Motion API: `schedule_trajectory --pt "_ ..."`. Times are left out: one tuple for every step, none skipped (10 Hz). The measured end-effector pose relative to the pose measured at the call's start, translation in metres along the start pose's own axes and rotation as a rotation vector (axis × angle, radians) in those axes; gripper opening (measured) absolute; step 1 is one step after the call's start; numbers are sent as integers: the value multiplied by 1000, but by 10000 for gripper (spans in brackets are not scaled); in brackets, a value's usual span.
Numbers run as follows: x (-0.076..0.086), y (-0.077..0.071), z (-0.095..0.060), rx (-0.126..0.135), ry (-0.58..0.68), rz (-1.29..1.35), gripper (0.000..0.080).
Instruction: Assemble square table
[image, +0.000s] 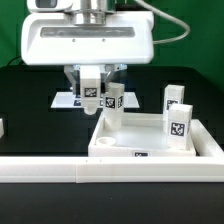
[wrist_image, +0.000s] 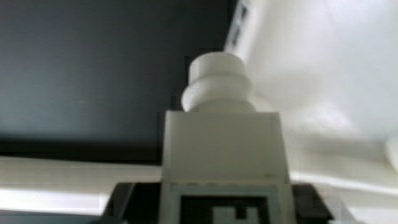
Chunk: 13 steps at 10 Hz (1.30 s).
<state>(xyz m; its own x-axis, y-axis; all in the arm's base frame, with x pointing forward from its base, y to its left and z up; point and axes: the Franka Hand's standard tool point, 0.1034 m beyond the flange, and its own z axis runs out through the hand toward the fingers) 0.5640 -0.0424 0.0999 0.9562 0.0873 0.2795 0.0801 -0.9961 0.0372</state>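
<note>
My gripper (image: 91, 80) is shut on a white block leg (image: 91, 95) with a black-and-white tag and holds it above the table, just off the near left corner of the square table slab (image: 150, 147). In the wrist view the leg (wrist_image: 222, 125) runs out from between the black fingers (wrist_image: 139, 203), and its rounded peg end sits over the line where the black table meets the white slab (wrist_image: 329, 90). A second leg (image: 114, 100) stands close beside the held one. Two more tagged legs (image: 175, 98) (image: 178, 126) stand at the slab's right side.
The marker board (image: 66, 101) lies flat behind the gripper. A long white border wall (image: 110, 172) runs along the front. Another small white piece (image: 2, 127) shows at the exterior view's left edge. The arm's wide white body (image: 88, 40) hangs over the scene.
</note>
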Motion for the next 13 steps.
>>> schedule_trajectory --pt "-3 2 1 -7 3 4 284" --pt "0 8 -1 -33 42 -6 284" --pt "0 19 -4 -86 116 -27 284" --pt "-5 17 -1 -85 115 -8 284" --pt "-1 8 0 -62 99 8 284" --pt "7 5 -1 -58 111 10 284" --pt "15 -1 -1 -51 121 18 284" --pt "24 -9 -1 -42 134 15 284" --pt "33 -16 0 -48 168 5 284" --pt "41 -16 2 -72 214 -28 284" --pt "44 -9 4 -96 243 -78 284" --pt "43 -7 4 -95 243 -68 284" --pt "43 -8 5 -94 242 -69 284"
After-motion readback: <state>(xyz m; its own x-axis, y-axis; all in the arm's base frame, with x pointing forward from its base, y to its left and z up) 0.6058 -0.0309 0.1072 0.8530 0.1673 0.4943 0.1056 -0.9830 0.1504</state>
